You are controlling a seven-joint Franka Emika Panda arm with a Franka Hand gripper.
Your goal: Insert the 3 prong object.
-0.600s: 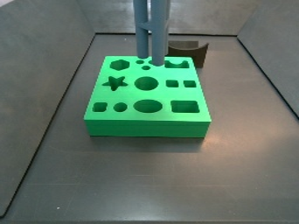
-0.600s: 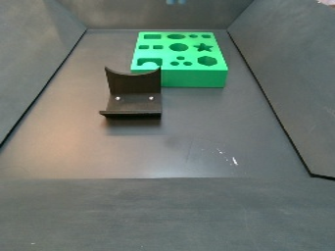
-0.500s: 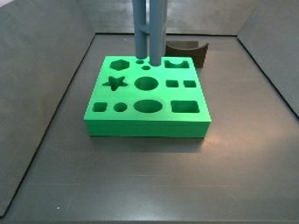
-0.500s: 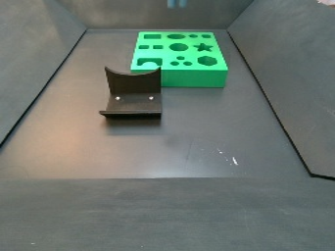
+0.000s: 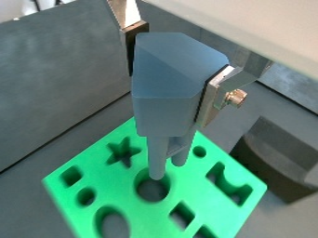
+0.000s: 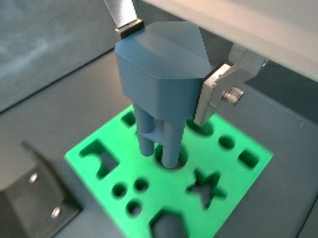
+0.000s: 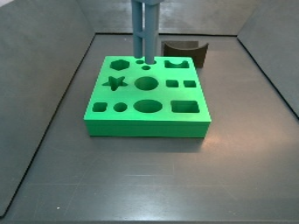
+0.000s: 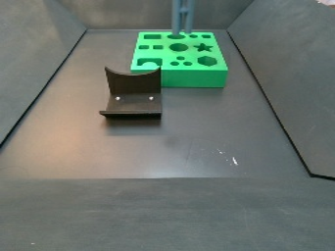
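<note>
My gripper (image 5: 174, 70) is shut on the blue-grey 3 prong object (image 5: 165, 102), with a silver finger on each side of its body; it shows the same way in a wrist view (image 6: 162, 79). The prongs point straight down over the green block (image 5: 137, 172), which has many shaped holes. In a side view the prongs (image 7: 145, 35) hang over the small holes at the block's (image 7: 146, 127) back edge. Their tips are well above the top face. A side view shows two prongs (image 8: 183, 14) above the block (image 8: 183, 78).
The fixture (image 8: 131, 95) stands on the dark floor apart from the block, and shows behind the block in a side view (image 7: 187, 50). Grey walls enclose the floor on all sides.
In a side view more of the object's prongs shows. In a side view two prongs have come into view over the block.
</note>
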